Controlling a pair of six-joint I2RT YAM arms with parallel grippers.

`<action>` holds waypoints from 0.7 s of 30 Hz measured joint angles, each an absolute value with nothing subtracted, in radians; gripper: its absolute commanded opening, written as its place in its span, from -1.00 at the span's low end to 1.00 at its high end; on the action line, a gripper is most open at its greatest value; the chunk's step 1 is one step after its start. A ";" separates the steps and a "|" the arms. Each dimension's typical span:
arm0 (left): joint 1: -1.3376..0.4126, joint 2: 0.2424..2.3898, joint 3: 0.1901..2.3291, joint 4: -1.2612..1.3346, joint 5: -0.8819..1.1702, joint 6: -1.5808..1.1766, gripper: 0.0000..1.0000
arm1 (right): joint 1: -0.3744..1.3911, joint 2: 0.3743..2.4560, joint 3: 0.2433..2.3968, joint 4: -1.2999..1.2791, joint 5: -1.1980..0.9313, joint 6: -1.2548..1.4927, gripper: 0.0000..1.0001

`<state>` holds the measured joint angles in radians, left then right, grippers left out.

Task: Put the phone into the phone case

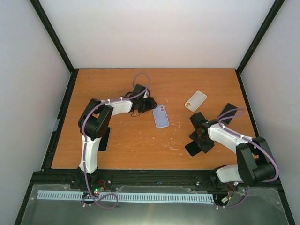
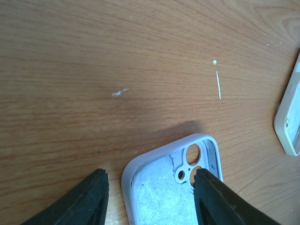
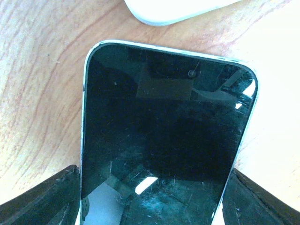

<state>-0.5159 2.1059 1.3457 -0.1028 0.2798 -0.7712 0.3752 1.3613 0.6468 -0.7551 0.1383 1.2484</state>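
A lavender phone case (image 1: 161, 116) lies open side up at the table's middle, its camera cutout showing in the left wrist view (image 2: 187, 165). My left gripper (image 1: 144, 104) is open just left of it. In the left wrist view (image 2: 150, 176) the case's top end sits between the fingers, with the right finger (image 2: 220, 201) over its right edge and the left finger clear of it. The black phone (image 3: 164, 131) lies screen up across my right gripper (image 3: 154, 169), whose fingers press both long edges. In the top view the right gripper (image 1: 199, 139) holds the phone (image 1: 191, 149) low at the right.
A second, whitish case (image 1: 196, 100) lies at the back right; its edge shows in the left wrist view (image 2: 289, 117) and its end in the right wrist view (image 3: 173, 9). The wooden table (image 1: 126, 150) has white scuff marks. Black frame rails border it.
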 measured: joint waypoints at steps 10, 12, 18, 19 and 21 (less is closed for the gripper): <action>-0.519 2.112 1.348 -0.147 0.262 -0.740 -0.77 | 0.375 1.331 0.637 -0.750 0.136 1.195 0.40; -0.519 2.106 1.336 -0.150 0.263 -0.733 -0.81 | 0.376 1.326 0.637 -0.745 0.134 1.179 0.40; -0.519 2.071 1.292 -0.158 0.265 -0.724 -0.83 | 0.376 1.305 0.629 -0.736 0.123 1.148 0.37; -0.519 2.065 1.285 -0.158 0.266 -0.725 -0.86 | 0.376 1.300 0.625 -0.733 0.121 1.148 0.37; -0.519 2.054 1.270 -0.158 0.274 -0.727 -0.90 | 0.376 1.290 0.619 -0.733 0.119 1.148 0.37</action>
<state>-0.5194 2.0537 1.2701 -0.1581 0.2737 -0.7273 0.3759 1.2903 0.6186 -0.7326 0.1188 1.1477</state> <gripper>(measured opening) 0.076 0.741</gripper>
